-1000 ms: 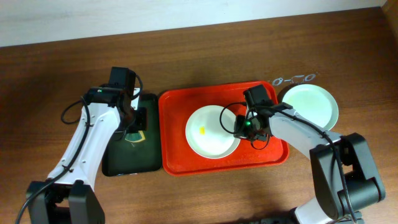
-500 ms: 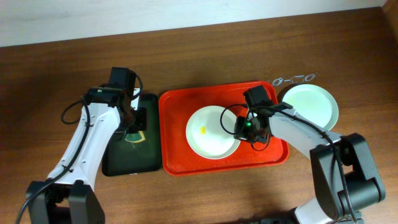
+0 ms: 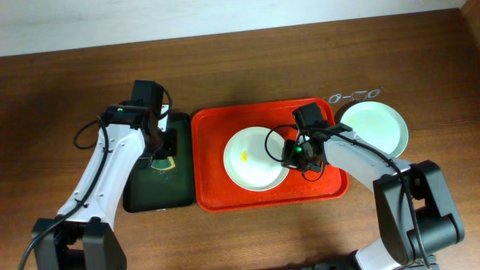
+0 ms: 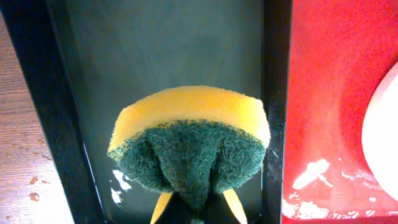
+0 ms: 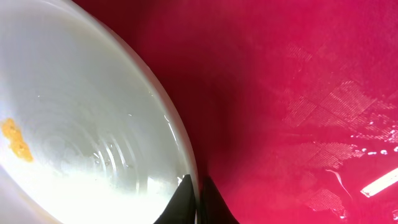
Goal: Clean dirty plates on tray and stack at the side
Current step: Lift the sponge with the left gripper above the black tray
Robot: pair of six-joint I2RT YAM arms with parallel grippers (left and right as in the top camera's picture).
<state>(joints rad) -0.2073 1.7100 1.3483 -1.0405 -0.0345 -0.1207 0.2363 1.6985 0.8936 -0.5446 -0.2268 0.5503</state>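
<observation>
Robotics lab: left arm (image 3: pixel 112 161), right arm (image 3: pixel 360 157), wooden table (image 3: pixel 247 67).

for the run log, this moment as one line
left claw: shut on sponge over black tray | right claw: pinching smeared plate rim on red tray | side: pale plate

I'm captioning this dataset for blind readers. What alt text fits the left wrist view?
A yellow sponge with a green scouring face, pinched in the left gripper, is held over the wet black tray. To the right lies the red tray, wet too, with the rim of a white plate at the frame's edge.
</observation>
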